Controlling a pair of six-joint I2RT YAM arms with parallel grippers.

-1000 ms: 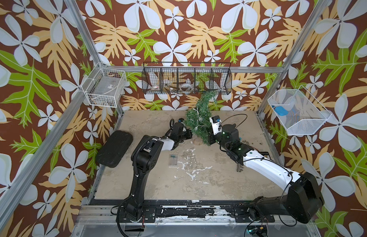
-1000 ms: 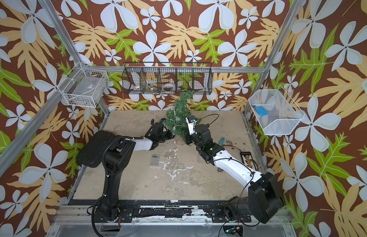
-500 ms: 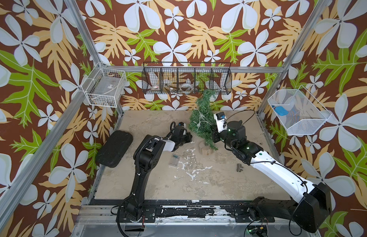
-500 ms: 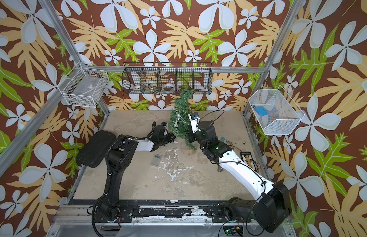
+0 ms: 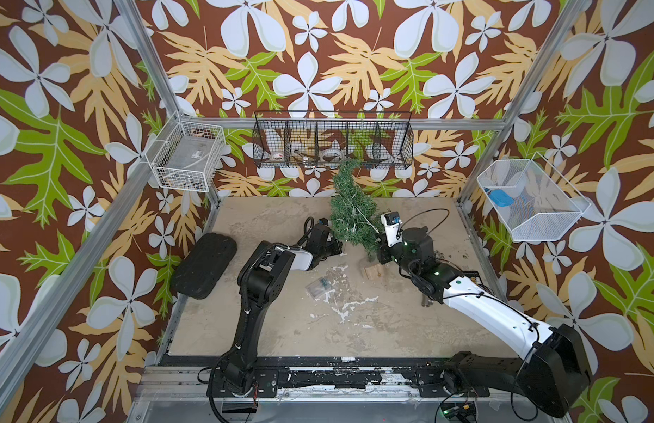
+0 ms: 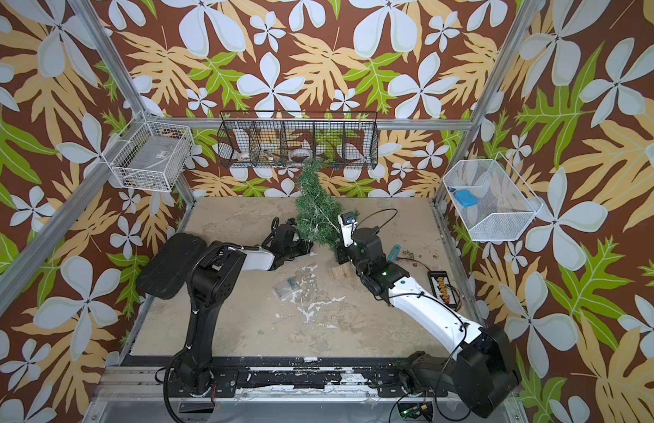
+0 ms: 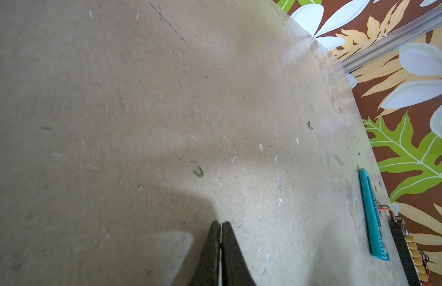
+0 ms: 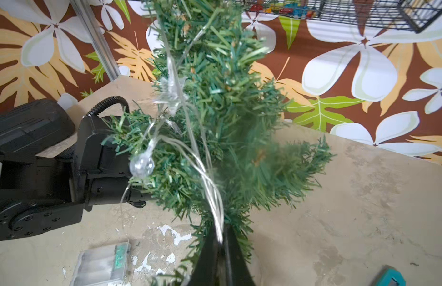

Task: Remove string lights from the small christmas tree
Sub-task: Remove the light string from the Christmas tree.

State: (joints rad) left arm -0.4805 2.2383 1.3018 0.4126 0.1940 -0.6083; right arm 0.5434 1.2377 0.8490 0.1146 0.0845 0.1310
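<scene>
The string lights (image 8: 142, 164) are seen draped down the small christmas tree (image 5: 353, 216), which is placed near the middle of the surface (image 5: 281, 329), toward its back edge. Several wire strands are pinched in the closed right tool (image 8: 221, 230) at the tree's foot. The left tool (image 7: 221, 224) is held closed just beside the tree; whether anything is gripped cannot be told. The clear battery box (image 5: 318, 286) is seen lying mid-surface.

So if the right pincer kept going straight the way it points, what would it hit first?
Most likely the dark green bristly branches of the small christmas tree, directly ahead of the right pincer and crowding its tips.
</scene>
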